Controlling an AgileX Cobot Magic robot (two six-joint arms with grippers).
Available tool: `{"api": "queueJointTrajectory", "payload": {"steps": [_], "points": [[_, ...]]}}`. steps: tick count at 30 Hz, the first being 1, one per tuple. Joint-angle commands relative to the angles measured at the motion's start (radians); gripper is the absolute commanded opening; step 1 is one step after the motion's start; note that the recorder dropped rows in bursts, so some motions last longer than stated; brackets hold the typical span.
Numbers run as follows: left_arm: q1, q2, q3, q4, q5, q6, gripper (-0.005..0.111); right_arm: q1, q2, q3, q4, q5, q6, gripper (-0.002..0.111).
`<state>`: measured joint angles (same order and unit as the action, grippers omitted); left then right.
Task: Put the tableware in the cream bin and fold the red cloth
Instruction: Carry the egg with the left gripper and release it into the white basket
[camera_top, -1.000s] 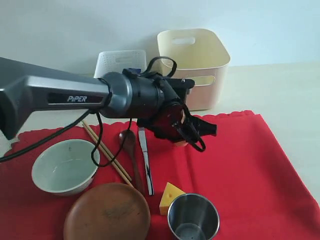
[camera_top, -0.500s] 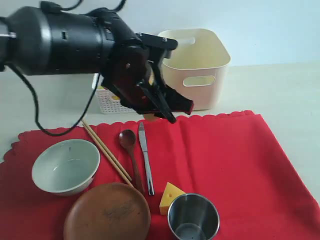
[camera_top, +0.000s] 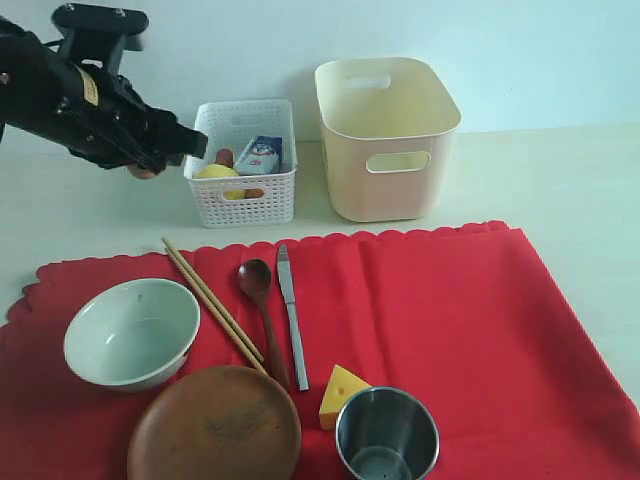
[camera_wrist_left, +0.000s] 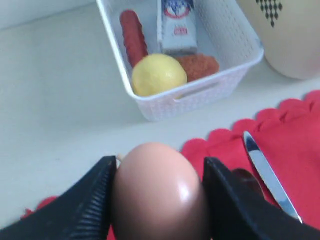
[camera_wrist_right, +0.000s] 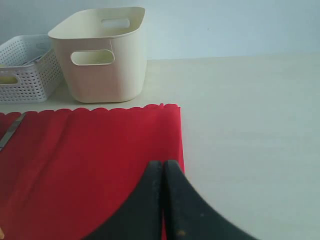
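1. The pale tabletop (camera_top: 560, 180) stands before a plain wall.
2. The left tool (camera_wrist_left: 160, 200), raised left of the basket (camera_top: 245, 165), is clamped on an egg (camera_wrist_left: 157, 175).
3. The bin (camera_top: 385, 135) stands right of the basket.
4. The cloth (camera_top: 450, 320) lies flat, carrying bowl (camera_top: 130, 332), plate (camera_top: 214, 425), chopsticks (camera_top: 212, 305), spoon (camera_top: 262, 305), knife (camera_top: 291, 315) and cup (camera_top: 386, 435).
5. The right tool (camera_wrist_right: 163, 200) is together, above the cloth's edge.

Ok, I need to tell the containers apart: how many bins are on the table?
2. The cream bin stands behind the red cloth; the white perforated basket stands beside it, to its left in the exterior view.
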<state>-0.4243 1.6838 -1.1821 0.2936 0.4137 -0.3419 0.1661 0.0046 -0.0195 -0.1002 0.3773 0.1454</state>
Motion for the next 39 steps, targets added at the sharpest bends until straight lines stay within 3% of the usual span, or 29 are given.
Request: {"api": "queueJointTrajectory", "payload": {"steps": [1,10,15,20,21,23,24,27,29,34,39], "points": [[0.069,0.006,-0.012,-0.108,-0.131,0.17,0.0,-0.004,-0.005,0.003,-0.003,-0.016,-0.002,0.0],[0.09,0.269,-0.334,-0.33,-0.09,0.475,0.0,-0.004,-0.005,0.003,-0.003,-0.016,-0.002,0.0],[0.09,0.477,-0.545,-0.692,-0.057,0.77,0.0,-0.004,-0.005,0.003,-0.003,-0.016,-0.002,0.0],[0.09,0.578,-0.608,-0.754,-0.156,0.807,0.002,-0.004,-0.005,0.003,-0.003,-0.016,-0.002,0.0],[0.09,0.589,-0.613,-0.754,-0.175,0.807,0.006,-0.004,-0.005,0.003,-0.003,-0.016,-0.002,0.0],[0.09,0.623,-0.617,-0.756,-0.197,0.807,0.025,-0.004,-0.005,0.003,-0.003,-0.016,-0.002,0.0],[0.09,0.635,-0.62,-0.754,-0.195,0.807,0.044,-0.004,-0.005,0.003,-0.003,-0.016,-0.002,0.0],[0.09,0.63,-0.62,-0.705,-0.191,0.809,0.078,-0.004,-0.005,0.003,-0.003,-0.016,-0.002,0.0],[0.09,0.617,-0.62,-0.692,-0.183,0.809,0.094,-0.004,-0.005,0.003,-0.003,-0.016,-0.002,0.0],[0.091,0.565,-0.62,-0.676,-0.106,0.809,0.095,-0.004,-0.005,0.003,-0.003,-0.016,-0.002,0.0],[0.118,0.487,-0.62,-0.663,0.102,0.809,0.093,-0.004,-0.005,0.003,-0.003,-0.016,-0.002,0.0]]}}
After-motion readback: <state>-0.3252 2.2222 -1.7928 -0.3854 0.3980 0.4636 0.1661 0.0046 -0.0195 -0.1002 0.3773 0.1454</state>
